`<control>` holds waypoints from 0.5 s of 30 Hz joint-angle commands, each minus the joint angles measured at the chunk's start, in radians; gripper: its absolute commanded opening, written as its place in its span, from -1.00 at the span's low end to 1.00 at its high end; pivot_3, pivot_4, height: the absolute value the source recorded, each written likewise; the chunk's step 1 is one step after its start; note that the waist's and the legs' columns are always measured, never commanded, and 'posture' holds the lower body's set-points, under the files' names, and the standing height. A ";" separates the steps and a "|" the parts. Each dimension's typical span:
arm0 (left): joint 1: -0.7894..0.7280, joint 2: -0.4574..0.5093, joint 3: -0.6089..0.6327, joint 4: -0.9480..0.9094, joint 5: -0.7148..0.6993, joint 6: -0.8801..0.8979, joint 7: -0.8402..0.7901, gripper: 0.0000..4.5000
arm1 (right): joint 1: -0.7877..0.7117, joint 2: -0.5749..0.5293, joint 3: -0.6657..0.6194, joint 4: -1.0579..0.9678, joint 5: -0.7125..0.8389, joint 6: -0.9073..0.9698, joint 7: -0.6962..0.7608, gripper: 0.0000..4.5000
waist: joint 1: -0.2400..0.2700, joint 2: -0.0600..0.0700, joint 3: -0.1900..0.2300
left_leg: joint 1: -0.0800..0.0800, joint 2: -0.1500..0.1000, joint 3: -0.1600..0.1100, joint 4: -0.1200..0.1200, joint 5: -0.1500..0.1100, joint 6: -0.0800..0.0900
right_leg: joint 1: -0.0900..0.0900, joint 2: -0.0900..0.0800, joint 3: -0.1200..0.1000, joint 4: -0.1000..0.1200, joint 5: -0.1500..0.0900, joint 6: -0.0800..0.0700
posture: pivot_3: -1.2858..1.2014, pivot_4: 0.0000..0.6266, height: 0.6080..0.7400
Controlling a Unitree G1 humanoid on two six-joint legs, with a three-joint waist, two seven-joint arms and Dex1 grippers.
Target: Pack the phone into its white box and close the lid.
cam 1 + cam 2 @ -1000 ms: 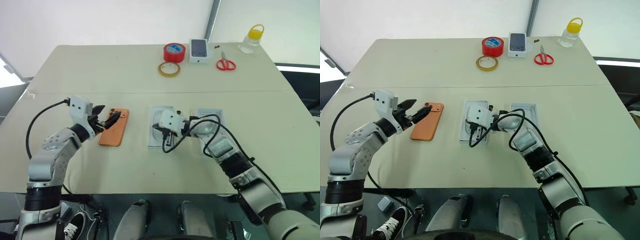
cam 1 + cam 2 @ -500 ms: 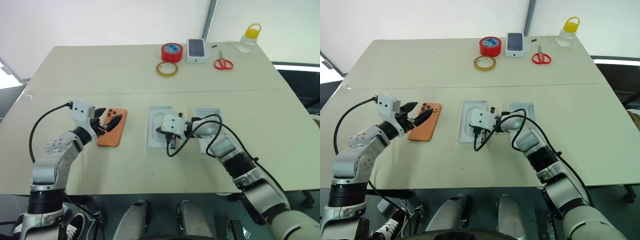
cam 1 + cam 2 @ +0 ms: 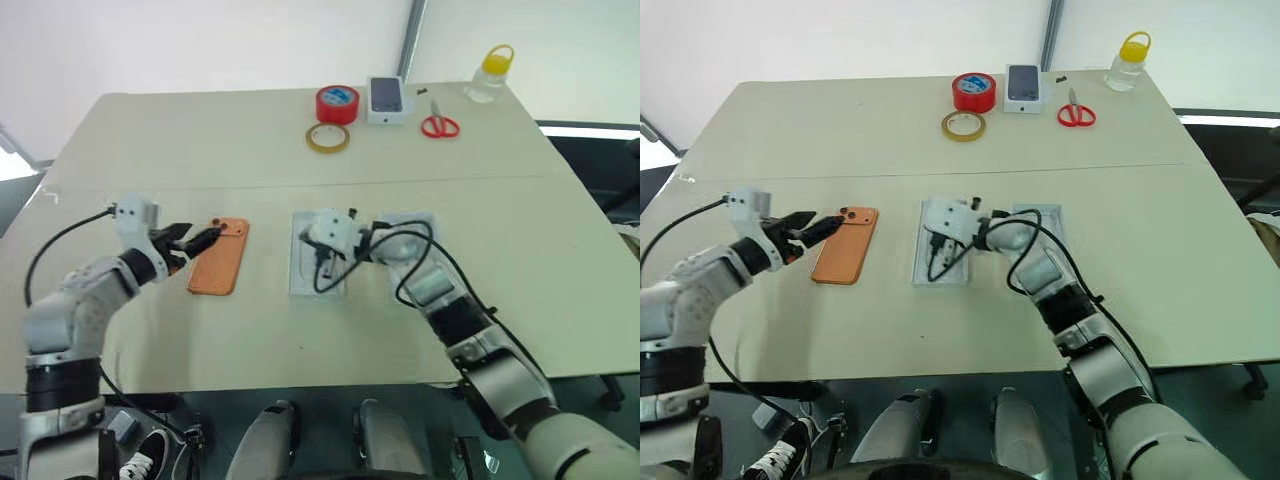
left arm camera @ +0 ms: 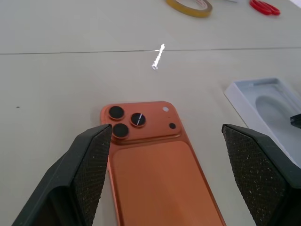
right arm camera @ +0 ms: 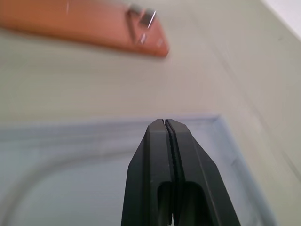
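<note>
Phone flat on table, camera cluster toward far edge, same spot as a second ago. Left gripper still at phone, fingers spread wide either side of near end, nothing held. White box just right of phone, lid to the right of it. Right gripper raised over box interior since earlier frame, fingers pressed together, empty.

Right gripper fingers pressed together (nothing between) over the white box; phone beyond.
</note>
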 commanded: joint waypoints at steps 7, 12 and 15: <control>-0.057 0.084 0.046 0.185 -0.056 0.114 -0.115 0.75 | -0.125 0.165 0.095 -0.007 -0.032 0.132 -0.023 -0.99 | 0.000 0.000 0.000 | 0.000 0.000 0.000 0.000 0.000 0.000 | -0.005 0.000 0.000 0.001 0.000 0.000 | 0.03 -0.52 1.00; -0.088 0.097 0.023 0.272 -0.060 0.176 -0.155 0.75 | -0.150 0.196 0.182 0.075 -0.076 0.186 0.022 -0.99 | 0.000 -0.001 0.000 | 0.000 -0.001 0.000 0.000 0.000 0.000 | -0.005 -0.001 0.000 0.001 0.000 0.000 | 0.03 -0.52 1.00; -0.092 0.095 -0.019 0.307 -0.051 0.222 -0.189 0.75 | -0.171 0.220 0.229 0.143 -0.123 0.216 0.018 -0.99 | -0.001 -0.001 0.000 | 0.000 -0.001 0.000 0.000 0.000 0.000 | -0.006 0.000 0.000 0.002 0.000 0.000 | 0.03 -0.52 1.00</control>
